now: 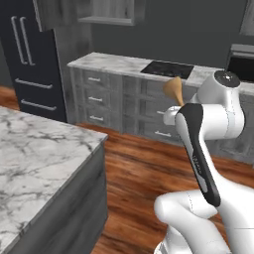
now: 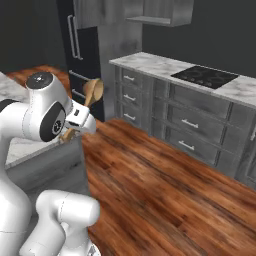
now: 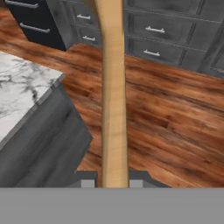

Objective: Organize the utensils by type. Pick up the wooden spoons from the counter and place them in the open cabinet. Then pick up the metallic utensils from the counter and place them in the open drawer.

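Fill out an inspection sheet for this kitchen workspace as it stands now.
Surface: white marble counter beside the robot, bare where visible.
Job's things: wooden spoon held off the counter, bowl uppermost; wall cabinet high ahead.
Clutter: nothing seen.
Grippers: end effector shut on the spoon's handle.
Cables: nothing seen.
Surroundings: wood floor, far marble counter with black cooktop, grey drawer fronts shut, dark fridge.
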Tool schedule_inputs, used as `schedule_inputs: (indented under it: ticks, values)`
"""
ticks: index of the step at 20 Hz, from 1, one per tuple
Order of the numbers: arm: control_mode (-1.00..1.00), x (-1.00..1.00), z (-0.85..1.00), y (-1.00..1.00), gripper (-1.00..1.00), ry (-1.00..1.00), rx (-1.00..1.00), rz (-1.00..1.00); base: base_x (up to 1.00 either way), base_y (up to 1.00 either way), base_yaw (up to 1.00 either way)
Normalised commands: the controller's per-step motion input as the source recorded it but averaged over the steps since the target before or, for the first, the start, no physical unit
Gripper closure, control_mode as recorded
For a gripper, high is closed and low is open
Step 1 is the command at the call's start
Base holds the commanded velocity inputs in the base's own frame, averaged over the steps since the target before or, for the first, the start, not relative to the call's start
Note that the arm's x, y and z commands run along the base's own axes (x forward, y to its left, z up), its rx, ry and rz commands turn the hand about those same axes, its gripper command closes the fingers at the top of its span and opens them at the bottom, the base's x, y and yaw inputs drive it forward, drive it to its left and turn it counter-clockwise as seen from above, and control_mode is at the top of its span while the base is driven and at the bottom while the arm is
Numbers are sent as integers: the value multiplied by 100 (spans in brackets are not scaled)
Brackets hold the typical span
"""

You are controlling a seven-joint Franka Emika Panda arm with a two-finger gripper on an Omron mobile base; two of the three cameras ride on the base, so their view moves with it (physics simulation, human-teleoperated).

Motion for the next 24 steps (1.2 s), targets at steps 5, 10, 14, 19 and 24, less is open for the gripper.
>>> schedule_inputs:
  ticks: [5,10,14,19,24]
  values:
    - [100,0,0,0,100,0,0,0,44,-3,-25]
    - [100,0,0,0,100,0,0,0,63,-20,-17]
    - [100,0,0,0,100,0,0,0,89,-11,-14]
    - [100,0,0,0,100,0,0,0,100,0,-5]
    - [100,0,0,0,100,0,0,0,100,0,-3]
